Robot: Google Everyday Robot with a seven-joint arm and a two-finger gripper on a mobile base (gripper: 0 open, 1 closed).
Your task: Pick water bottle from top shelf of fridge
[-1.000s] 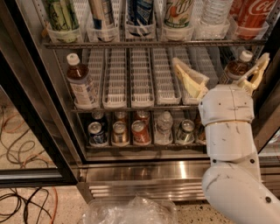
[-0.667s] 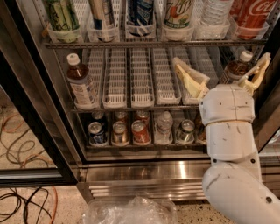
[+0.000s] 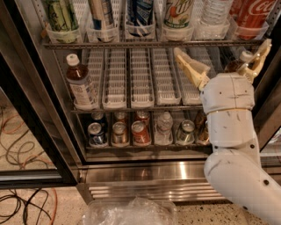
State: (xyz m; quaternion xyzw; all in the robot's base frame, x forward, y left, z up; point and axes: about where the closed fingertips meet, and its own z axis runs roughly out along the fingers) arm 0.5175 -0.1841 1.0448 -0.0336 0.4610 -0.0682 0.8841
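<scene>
Early stage of the pick, by the look of things: nothing gripped, nothing lifted. Left to do, as a judgement: rising to top-shelf height, closing around the bottle, drawing it out.

Water bottle [image 3: 214, 12]: upright and untouched on the top shelf [image 3: 131, 44] of the fridge [image 3: 149, 175], in its lane between a green-and-white-labelled soda bottle [image 3: 180, 11] and a red cola bottle [image 3: 254, 12]; upper part cut off at the picture's edge.

Gripper [image 3: 222, 47]: at the end of the white arm at right, in front of the middle rack of white slatted lanes [image 3: 140, 74], below the top shelf. Jaws spread wide and empty, pointing into the fridge.

Bottle above the jaws and apart from them, roughly over the gap between them, with the shelf front in between. Brown-drink bottle [image 3: 235, 66] just beside one jaw: a possible snag on the way up.
</scene>
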